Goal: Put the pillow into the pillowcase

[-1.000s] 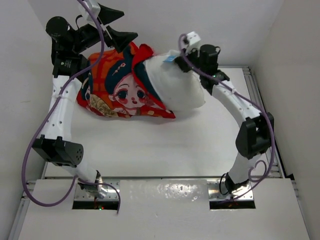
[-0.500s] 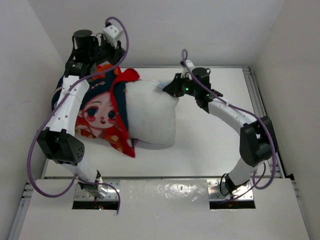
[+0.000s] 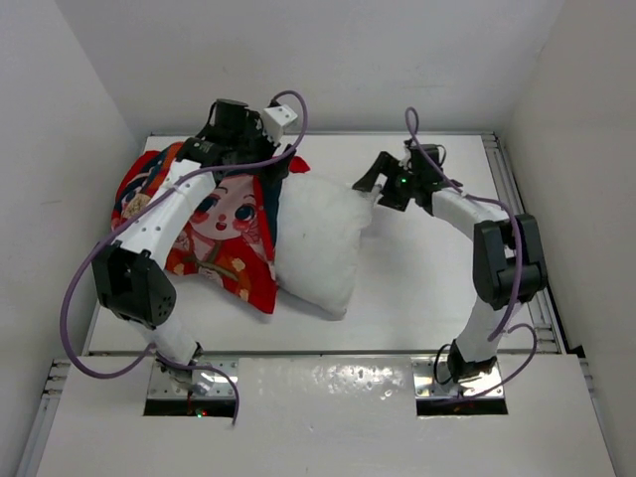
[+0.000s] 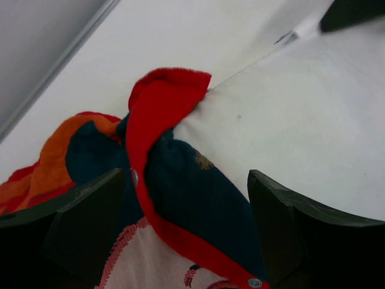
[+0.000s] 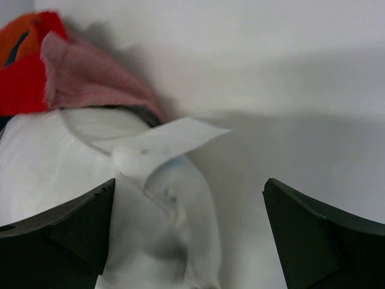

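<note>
The red-orange pillowcase (image 3: 204, 224) lies at the table's left with the cartoon face up. The white pillow (image 3: 318, 248) sticks out of its right side, part in and part out. My left gripper (image 3: 276, 167) hovers open over the case's mouth at the pillow's far edge. In the left wrist view the red snap hem of the pillowcase (image 4: 180, 229) and the pillow (image 4: 301, 126) lie between the spread fingers (image 4: 78, 217) of this gripper (image 4: 189, 235), unpinched. My right gripper (image 3: 378, 189) is open at the pillow's far right corner. There the pillow (image 5: 162, 198) and its paper tag (image 5: 168, 138) sit loose inside that gripper (image 5: 189, 235).
The white table (image 3: 427, 288) is boxed in by white walls on the left, back and right. A metal rail (image 3: 512, 189) runs along its right edge. Both arm bases stand at the near edge.
Pillow and case came down from the back onto the table and swung left. The right gripper let go of the pillow corner. The left gripper closed briefly, then opened again.
</note>
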You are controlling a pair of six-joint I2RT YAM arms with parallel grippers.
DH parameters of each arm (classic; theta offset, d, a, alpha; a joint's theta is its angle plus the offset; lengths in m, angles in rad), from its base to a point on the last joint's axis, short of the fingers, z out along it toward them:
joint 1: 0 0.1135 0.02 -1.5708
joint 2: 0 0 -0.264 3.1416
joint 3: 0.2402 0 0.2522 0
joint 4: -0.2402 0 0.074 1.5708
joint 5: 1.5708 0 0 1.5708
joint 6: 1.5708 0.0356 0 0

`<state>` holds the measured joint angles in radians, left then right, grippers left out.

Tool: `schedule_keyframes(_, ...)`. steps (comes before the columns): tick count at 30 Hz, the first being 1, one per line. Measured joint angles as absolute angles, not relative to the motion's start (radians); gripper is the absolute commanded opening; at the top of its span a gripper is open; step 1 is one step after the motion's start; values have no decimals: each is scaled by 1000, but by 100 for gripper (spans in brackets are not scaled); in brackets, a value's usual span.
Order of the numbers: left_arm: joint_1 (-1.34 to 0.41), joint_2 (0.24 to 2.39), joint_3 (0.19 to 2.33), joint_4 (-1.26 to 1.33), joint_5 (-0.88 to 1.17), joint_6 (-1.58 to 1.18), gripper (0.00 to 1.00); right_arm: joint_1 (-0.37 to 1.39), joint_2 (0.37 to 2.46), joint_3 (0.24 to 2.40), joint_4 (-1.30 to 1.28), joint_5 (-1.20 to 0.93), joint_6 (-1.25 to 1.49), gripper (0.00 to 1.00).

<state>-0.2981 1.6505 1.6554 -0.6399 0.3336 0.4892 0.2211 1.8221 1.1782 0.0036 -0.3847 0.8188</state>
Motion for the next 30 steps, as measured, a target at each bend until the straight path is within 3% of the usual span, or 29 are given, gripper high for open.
schedule_keyframes(3, -318, 1668, 1645, -641, 269, 461, 82, 154, 1787, 1143, -38, -337, 794, 99)
schedule_keyframes(7, -329, 1682, 1644, -650, 187, 420, 92, 93, 1642, 1021, -81, -249, 733, 99)
schedule_keyframes(11, -338, 1682, 1633, -673, 154, 377, 94, 148, 1494, 898, -74, -201, 667, 99)
schedule_keyframes(13, -351, 1679, 1602, -669, 166, 355, 88, 200, 1451, 835, -18, -208, 646, 99)
schedule_keyframes(15, -363, 1677, 1559, -670, 179, 334, 74, 247, 1430, 772, 60, -242, 654, 99)
schedule_keyframes(17, -367, 1680, 1521, -671, 184, 322, 66, 283, 1434, 715, 157, -278, 681, 99)
schedule_keyframes(20, -364, 1689, 1505, -673, 185, 304, 34, 314, 1485, 688, 270, -331, 741, 99)
schedule_keyframes(21, -358, 1691, 1505, -670, 184, 298, 14, 322, 1510, 688, 308, -347, 757, 99)
schedule_keyframes(22, -355, 1691, 1505, -667, 184, 291, 5, 332, 1540, 691, 349, -365, 775, 99)
schedule_keyframes(24, -352, 1692, 1512, -670, 186, 292, 0, 356, 1605, 702, 420, -406, 811, 97)
schedule_keyframes(26, -353, 1708, 1555, -705, 183, 303, 0, 381, 1674, 724, 488, -455, 838, 88)
schedule_keyframes(28, -365, 1740, 1642, -746, 177, 330, 0, 404, 1736, 757, 546, -505, 857, 68)
schedule_keyframes(29, -376, 1757, 1695, -768, 175, 348, 0, 413, 1760, 778, 577, -535, 875, 39)
schedule_keyframes(30, -389, 1766, 1736, -783, 175, 367, 0, 423, 1784, 804, 592, -549, 875, 39)
